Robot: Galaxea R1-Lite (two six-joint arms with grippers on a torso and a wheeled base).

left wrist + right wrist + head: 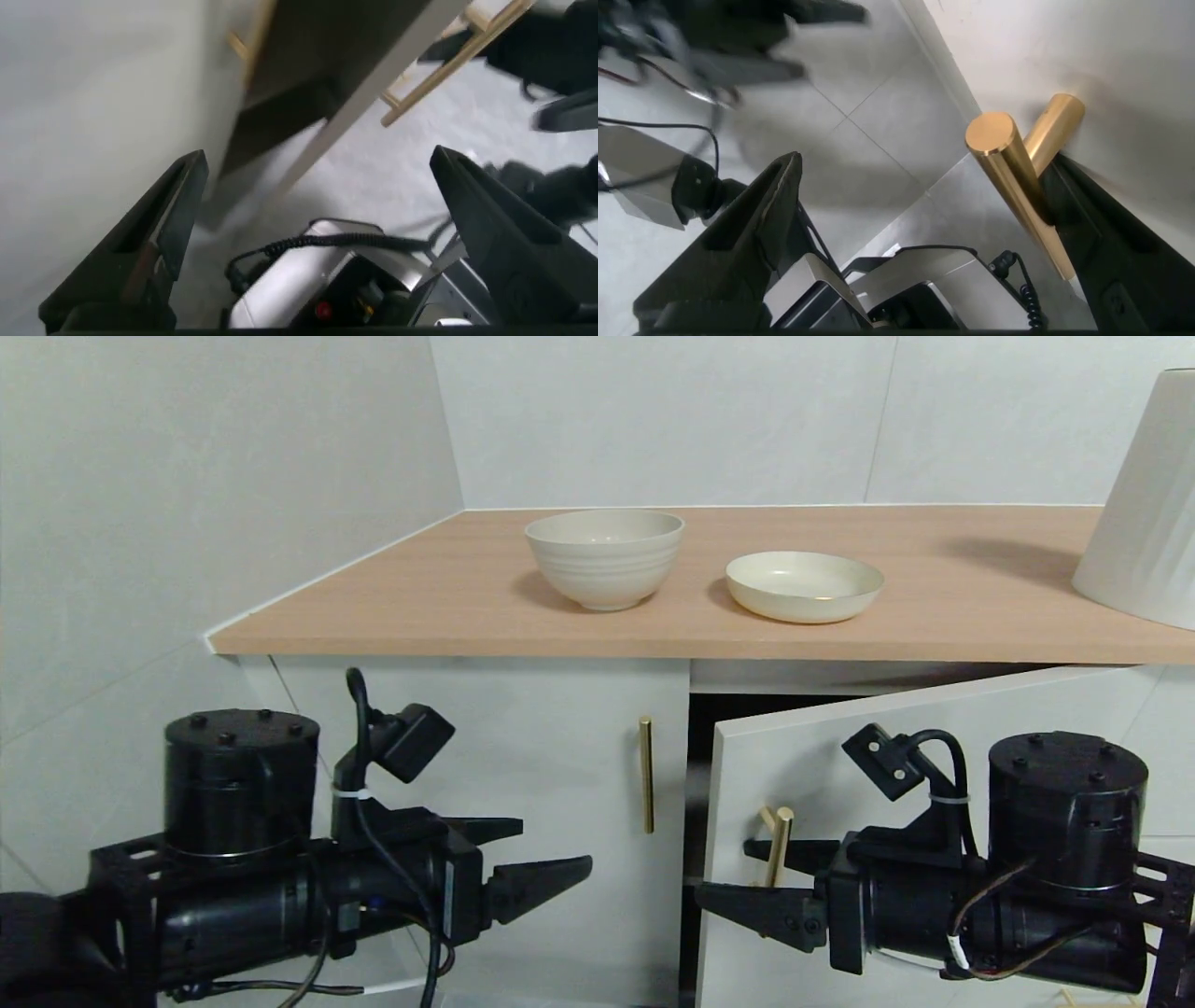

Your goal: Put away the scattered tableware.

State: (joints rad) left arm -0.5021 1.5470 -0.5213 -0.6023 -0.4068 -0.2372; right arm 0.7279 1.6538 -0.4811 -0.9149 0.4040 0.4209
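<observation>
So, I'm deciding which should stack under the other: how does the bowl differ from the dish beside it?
The bowl is deep with steep sides; the dish is shallow and flatter. The bowl has ridged bands outside; the dish looks smooth. The bowl stands taller than the dish. Both are cream, upright, on the wooden counter, not touching.

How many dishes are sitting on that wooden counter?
2. A deep bowl stands toward the left of the counter, and a shallow dish sits just to its right, not touching it. Others could be hidden inside the cabinet below.
</observation>
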